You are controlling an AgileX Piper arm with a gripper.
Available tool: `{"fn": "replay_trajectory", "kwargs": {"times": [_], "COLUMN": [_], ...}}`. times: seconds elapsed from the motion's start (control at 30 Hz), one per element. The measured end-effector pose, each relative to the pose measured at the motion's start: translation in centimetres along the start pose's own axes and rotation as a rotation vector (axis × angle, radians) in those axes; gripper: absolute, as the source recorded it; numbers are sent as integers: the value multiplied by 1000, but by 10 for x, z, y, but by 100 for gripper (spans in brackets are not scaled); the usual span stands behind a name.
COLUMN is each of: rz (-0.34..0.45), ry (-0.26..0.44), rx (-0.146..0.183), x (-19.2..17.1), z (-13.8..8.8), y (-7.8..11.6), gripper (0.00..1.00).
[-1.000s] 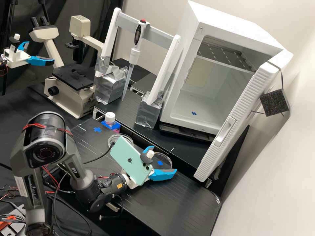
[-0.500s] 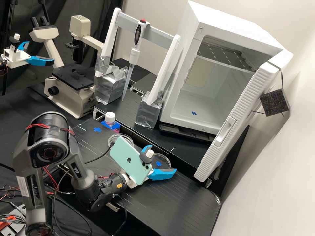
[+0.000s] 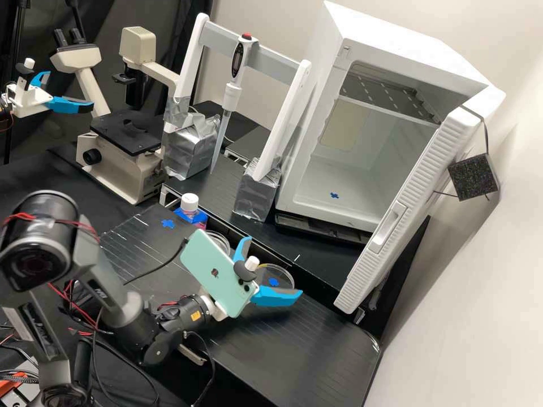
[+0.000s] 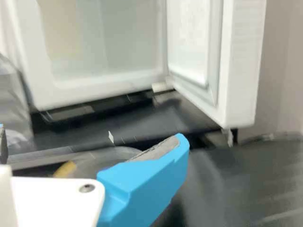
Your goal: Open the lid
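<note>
While the clear round dish lies on the black worktop just beyond the end effector, I can't tell from my seat whether its lid is on. I've got the end effector released, its blue fingers spread apart. A second clear dish sits near its left side, a white-capped bottle farther left. Well ahead of it, I see the white cabinet, door open.
</note>
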Motion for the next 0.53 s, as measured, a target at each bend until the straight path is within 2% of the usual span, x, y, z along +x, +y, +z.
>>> {"fn": "replay_trajectory", "kwargs": {"times": [0.1, 0.2, 0.3, 0.33, 0.43, 0.53], "rz": [9, -19, -47, -60, -81, -77], "ry": [92, 191, 276, 303, 337, 344], "rx": [4, 2, 29, 49, 82, 88], "x": [-12, -21, -26, -27, -28, -27], "z": [-22, -41, -55, -60, -66, -68], "y": [-3, -14, -25, -29, -34, -36], "gripper": [100, 100, 100, 100, 100, 100]}}
